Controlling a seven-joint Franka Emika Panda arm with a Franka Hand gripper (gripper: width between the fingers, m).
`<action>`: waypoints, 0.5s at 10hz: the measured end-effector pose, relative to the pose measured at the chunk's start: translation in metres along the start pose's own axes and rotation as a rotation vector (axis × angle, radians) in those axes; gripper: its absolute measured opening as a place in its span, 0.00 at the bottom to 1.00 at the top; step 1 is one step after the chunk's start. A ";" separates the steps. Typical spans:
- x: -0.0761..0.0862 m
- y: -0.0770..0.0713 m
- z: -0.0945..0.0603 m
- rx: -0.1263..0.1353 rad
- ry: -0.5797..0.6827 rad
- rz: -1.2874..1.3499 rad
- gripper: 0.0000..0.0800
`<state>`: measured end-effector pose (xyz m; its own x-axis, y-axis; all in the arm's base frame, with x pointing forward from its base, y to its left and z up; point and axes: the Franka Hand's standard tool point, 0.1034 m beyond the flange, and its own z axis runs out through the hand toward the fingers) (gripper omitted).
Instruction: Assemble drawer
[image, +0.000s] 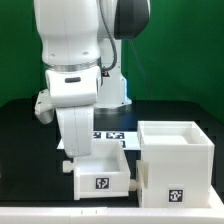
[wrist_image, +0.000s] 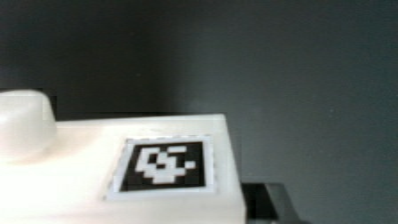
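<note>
The drawer (image: 102, 172) is seen lower centre, held in the gripper (image: 82, 152); finger spacing cannot be told.

Work surface: a black table (image: 20, 150) with a green wall behind it. Held in the gripper: the drawer (image: 103, 172), a small white open-topped tray with a square tag on its front face, near the middle front. Resting on the table: the larger white casing (image: 176, 157), tagged on its front, just beside the drawer at its 3 o'clock. The marker board (image: 112, 134), flat and white with tags, lies at the drawer's 12 o'clock.
</note>
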<state>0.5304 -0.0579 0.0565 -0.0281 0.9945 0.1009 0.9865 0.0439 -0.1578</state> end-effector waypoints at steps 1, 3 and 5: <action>-0.002 -0.003 0.003 0.005 0.006 0.009 0.09; 0.001 -0.003 -0.005 0.002 0.001 -0.020 0.09; 0.008 0.002 -0.015 -0.025 -0.031 0.003 0.09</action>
<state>0.5348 -0.0513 0.0716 -0.0293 0.9971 0.0700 0.9903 0.0385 -0.1333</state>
